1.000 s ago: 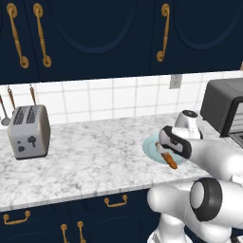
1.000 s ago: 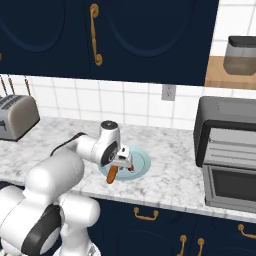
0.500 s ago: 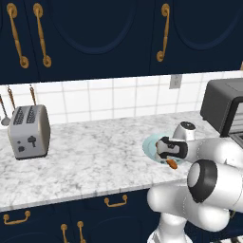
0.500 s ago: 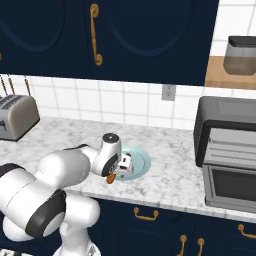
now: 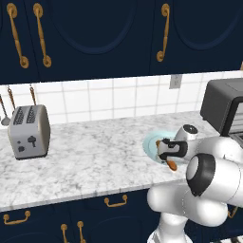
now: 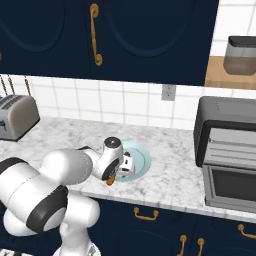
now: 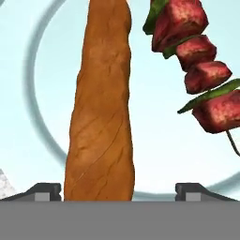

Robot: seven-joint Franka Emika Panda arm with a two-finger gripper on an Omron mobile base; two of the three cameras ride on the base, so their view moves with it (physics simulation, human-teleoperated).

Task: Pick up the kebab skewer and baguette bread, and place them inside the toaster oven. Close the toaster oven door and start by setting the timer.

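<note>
Smooth orange-brown baguette bread (image 7: 101, 108) (crust creased)

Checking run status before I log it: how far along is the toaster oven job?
Early. Nothing looks delivered: the baguette bread and kebab skewer both lie on the pale blue plate. In hand: the gripper is down at the plate, open, fingertips straddling the baguette, not yet closed. Left: grasp it, load both items into the toaster oven, close its door, set the timer.
</note>
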